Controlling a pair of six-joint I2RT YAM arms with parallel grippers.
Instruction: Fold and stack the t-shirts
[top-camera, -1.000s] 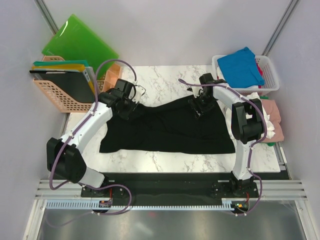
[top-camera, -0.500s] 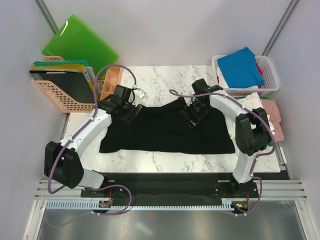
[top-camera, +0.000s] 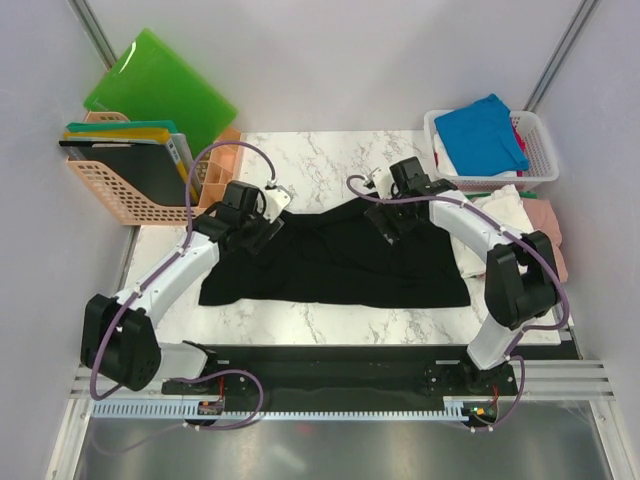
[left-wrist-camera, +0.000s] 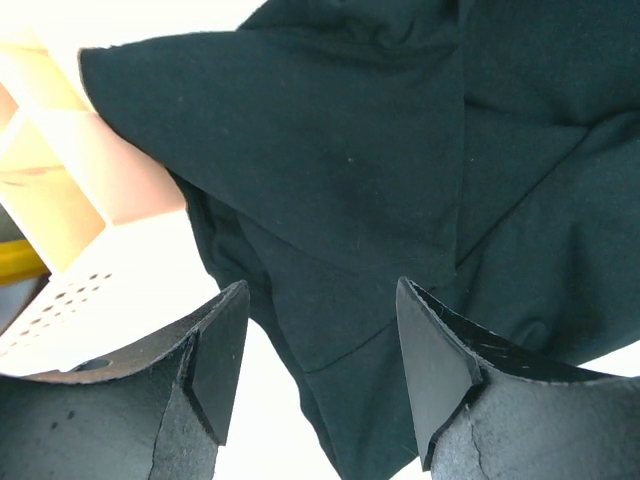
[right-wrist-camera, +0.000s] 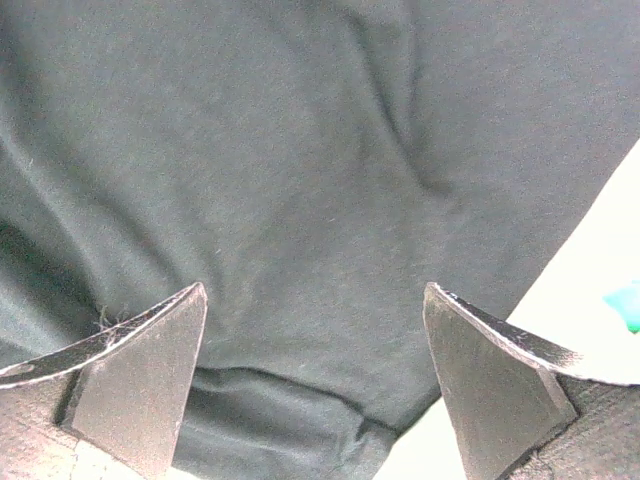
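Leaning against the far-left wall, the bright green plastic boards (top-camera: 160, 90) stand behind a peach basket (top-camera: 105, 195) that holds upright folders at the left edge of the marble worktop (top-camera: 330, 160). Just right of that basket, the left fingers (left-wrist-camera: 210, 370) hang above the far-left part of the black t-shirt (top-camera: 340, 265). They are spread apart and released, with nothing between them. The left wrist view shows a flap of the black cloth lying over the rest of it beneath the gap, and a corner of the peach basket just beside the cloth. The black t-shirt lies spread across the middle of the worktop between the two arms. Its near edge runs fairly straight, and its far edge is rumpled and uneven. Over its far-right part hover the right fingers (right-wrist-camera: 500, 370), parted wide and released, gripping nothing. Below them the black cloth shows soft creases, and its edge meets bare worktop on the right. At the far-right corner a white basket (top-camera: 545, 168) holds a bright blue t-shirt (top-camera: 483, 130) on top of other cloth. Nearer, along the right edge of the worktop, a white t-shirt (top-camera: 500, 205) and a pink t-shirt (top-camera: 548, 215) lie heaped just beside the black one.
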